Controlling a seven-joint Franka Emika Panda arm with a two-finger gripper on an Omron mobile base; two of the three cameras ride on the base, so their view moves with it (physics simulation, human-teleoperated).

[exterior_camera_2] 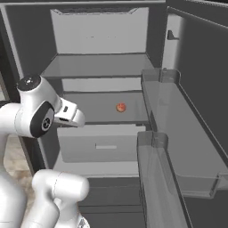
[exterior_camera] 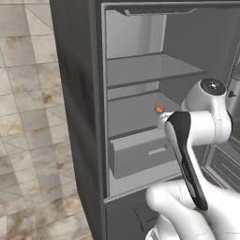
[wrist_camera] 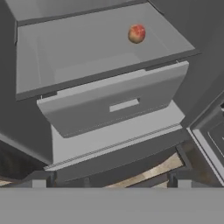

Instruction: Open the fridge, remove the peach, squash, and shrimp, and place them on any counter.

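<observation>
The fridge [exterior_camera_2: 107, 40] stands open, its door swung to the robot's right with clear door bins [exterior_camera_2: 178, 133] lined along it. The peach [exterior_camera_2: 120, 107] sits alone toward the back right of the middle shelf [exterior_camera_2: 89, 111], above the drawer [exterior_camera_2: 100, 144]; the squash and shrimp cannot be made out and may be hidden in the drawer or elsewhere. The gripper [exterior_camera_2: 75, 116] hangs in front of the shelf's left part with its jaws spread fully wide and holding nothing, well short of the peach. The likely trouble is the reach: the round peach could roll off deeper or sideways if one finger touches it first, and the shelf above leaves little headroom, so the wrist or elbow might strike the shelf edge or the drawer front. Swinging out afterwards, the arm could catch the door bins. A loose pinch might also drop the fruit before it reaches the bench.
</observation>
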